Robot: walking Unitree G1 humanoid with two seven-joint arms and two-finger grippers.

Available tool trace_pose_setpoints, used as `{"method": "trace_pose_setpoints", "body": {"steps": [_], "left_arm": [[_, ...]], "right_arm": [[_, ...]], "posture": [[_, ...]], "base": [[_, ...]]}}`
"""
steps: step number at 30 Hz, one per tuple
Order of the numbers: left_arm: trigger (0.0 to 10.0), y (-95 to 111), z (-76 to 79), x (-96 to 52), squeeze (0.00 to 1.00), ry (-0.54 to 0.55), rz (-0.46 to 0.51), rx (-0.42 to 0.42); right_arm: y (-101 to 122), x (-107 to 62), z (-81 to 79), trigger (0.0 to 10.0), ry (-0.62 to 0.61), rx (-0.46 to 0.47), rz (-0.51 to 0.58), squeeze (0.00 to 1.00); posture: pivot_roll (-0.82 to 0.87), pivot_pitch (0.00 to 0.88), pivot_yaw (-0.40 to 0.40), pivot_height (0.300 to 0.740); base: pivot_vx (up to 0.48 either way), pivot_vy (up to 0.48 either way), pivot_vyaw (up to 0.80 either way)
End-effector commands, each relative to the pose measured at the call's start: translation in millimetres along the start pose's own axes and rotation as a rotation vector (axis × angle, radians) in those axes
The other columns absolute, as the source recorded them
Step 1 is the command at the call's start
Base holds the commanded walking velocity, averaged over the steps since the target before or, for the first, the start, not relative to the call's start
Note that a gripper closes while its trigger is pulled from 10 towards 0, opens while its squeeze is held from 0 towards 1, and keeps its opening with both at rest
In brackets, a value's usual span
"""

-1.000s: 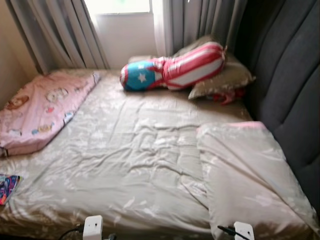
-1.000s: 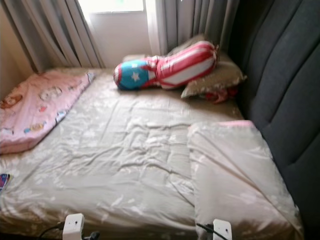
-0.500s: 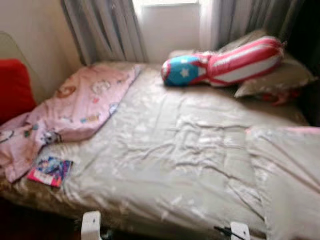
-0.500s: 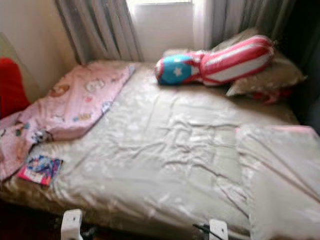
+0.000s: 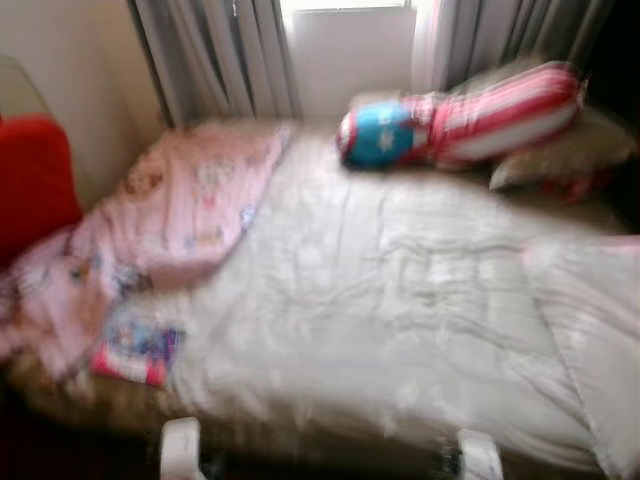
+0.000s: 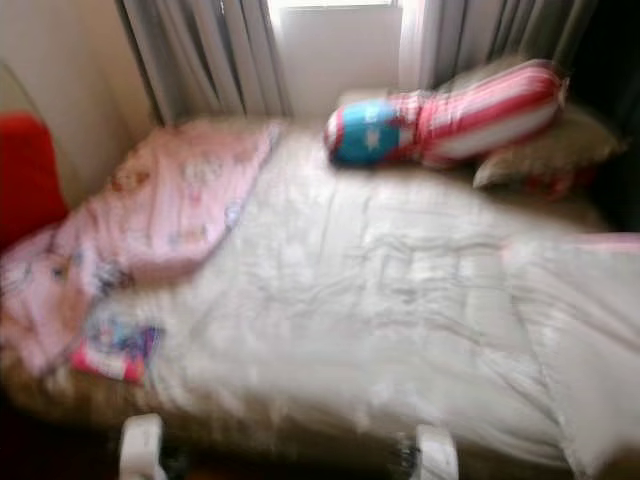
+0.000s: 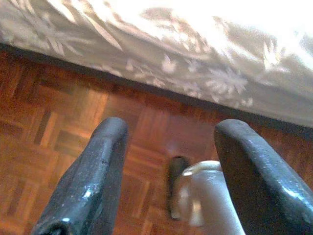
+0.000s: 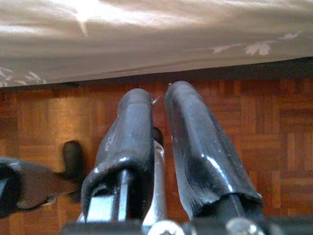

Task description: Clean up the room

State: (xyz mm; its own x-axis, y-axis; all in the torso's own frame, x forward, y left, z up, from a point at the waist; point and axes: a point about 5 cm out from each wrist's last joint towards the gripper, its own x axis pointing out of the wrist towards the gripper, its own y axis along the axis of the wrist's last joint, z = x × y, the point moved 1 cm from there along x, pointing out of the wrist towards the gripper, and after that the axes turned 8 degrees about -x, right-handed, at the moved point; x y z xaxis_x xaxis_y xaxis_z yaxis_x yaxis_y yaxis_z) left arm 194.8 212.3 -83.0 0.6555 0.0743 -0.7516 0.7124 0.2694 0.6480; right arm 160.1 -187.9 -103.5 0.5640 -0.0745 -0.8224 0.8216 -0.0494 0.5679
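A bed [image 5: 400, 300] covered by a pale beige leaf-patterned sheet spreads across the head views, which are blurred. Along its left side lies a crumpled pink blanket [image 5: 170, 210], and near the bed's front left corner, just beside the blanket's end, rests a small colourful book [image 5: 135, 350]. At the far end, below the window and grey curtains [image 5: 215, 55], a red, white and blue bolster [image 5: 465, 115] leans on a beige pillow [image 5: 565, 150]. A folded beige cover [image 5: 590, 320] lies on the bed's right side. A red cushion [image 5: 35, 180] stands against the wall at the left.

Both arms hang low over the wooden parquet floor [image 7: 58, 122], beside the bed's hanging sheet edge. The left gripper [image 7: 171, 171] is spread wide and holds nothing; the right gripper [image 8: 159, 142] has its fingers nearly pressed together, empty. The book and blanket lie up on the bed, well apart from both grippers.
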Motion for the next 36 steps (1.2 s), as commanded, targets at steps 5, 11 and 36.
{"method": "trace_pose_setpoints", "body": {"steps": [5,11,36], "left_arm": [[10.0,0.4,-10.3,-1.7,0.00,0.027,0.000,0.014],[10.0,-0.1,-10.2,-1.8,0.00,0.025,-0.003,0.021],[10.0,-0.5,-4.3,-0.9,0.00,0.009,-0.003,0.028]], "right_arm": [[7.1,1.8,-11.0,10.0,0.025,0.003,0.022,0.00],[6.8,1.8,-11.3,10.0,0.023,0.004,0.020,0.00],[2.6,0.6,0.4,10.0,0.016,-0.015,0.004,0.00]], "posture": [[0.01,0.000,0.017,0.740],[0.01,0.000,0.019,0.740],[0.02,0.000,-0.005,0.740]], "base": [[0.000,0.480,0.00],[0.000,0.480,0.00],[0.000,0.480,0.00]]}}
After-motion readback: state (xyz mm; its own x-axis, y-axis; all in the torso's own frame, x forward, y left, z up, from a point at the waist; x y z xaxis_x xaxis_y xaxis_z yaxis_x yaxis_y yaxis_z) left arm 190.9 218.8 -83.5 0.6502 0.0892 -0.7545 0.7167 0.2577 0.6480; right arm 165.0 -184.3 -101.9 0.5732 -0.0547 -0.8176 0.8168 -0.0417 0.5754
